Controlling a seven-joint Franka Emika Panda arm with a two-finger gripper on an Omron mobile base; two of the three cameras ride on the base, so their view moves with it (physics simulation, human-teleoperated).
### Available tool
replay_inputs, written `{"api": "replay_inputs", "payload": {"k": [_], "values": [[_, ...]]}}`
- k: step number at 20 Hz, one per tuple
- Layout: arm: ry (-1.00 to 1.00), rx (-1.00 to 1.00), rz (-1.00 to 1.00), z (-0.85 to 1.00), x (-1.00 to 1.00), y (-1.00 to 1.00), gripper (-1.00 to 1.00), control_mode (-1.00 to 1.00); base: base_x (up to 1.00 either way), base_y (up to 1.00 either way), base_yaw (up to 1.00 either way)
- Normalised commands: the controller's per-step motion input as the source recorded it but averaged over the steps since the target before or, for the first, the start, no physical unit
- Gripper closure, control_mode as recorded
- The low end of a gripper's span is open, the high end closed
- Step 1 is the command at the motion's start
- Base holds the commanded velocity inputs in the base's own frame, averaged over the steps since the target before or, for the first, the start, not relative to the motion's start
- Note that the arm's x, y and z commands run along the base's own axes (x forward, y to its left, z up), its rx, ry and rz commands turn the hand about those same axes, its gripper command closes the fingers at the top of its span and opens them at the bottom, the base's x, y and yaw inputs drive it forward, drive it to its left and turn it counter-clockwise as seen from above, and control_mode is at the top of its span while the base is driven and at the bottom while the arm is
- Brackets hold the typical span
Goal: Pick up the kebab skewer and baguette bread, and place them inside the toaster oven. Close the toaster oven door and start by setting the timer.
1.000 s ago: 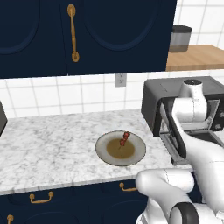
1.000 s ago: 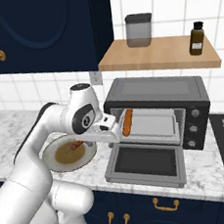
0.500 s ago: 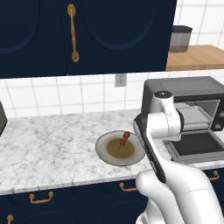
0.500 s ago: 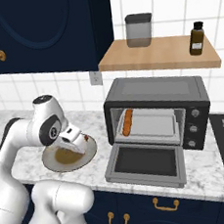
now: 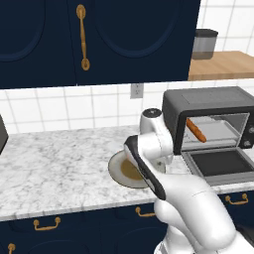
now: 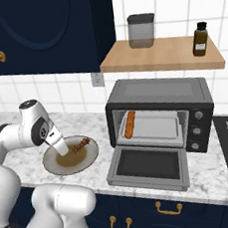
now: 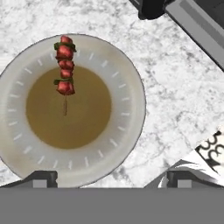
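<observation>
The end effector (image 7: 107, 177) hangs above the plate (image 7: 127, 131), its fingers spread wide and holding nothing; in the hand view its two dark fingertips (image 7: 41, 177) straddle the plate's near rim. The kebab skewer (image 7: 64, 72) lies on the plate beyond the end effector, apart from both fingertips, with its meat chunks partly over the plate's pale rim band and partly over the brown centre, and its bare stick reaching into the brown centre. In the right base view the skewer (image 6: 81, 145) rests on the side of the plate (image 6: 54, 168) that faces the toaster oven (image 6: 161, 113).

The baguette bread (image 6: 129, 124) lies inside the toaster oven on the tray, toward the cavity's plate-side wall. The toaster oven door (image 6: 149, 167) is folded down flat, reaching almost to the front edge of the bench (image 5: 54, 173). Bare marble separates the plate from the lowered door, and a broad open stretch of bench lies on the plate's other side.
</observation>
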Motion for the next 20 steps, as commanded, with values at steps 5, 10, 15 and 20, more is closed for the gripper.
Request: {"api": "replay_inputs", "payload": {"k": [5,10,15,20], "values": [[0.02,0.0,-0.08,-0.3,0.35,0.03,-1.0,-1.0,0.0,0.0,0.0],[0.01,0.0,-0.01,-0.35,0.3,0.0,-1.0,-1.0,0.0,0.0,0.0],[0.0,0.0,0.0,-0.34,0.26,0.0,-1.0,-1.0,0.0,0.0,0.0],[0.09,0.0,0.02,-0.14,0.31,0.01,-1.0,-1.0,0.0,0.0,0.0]]}}
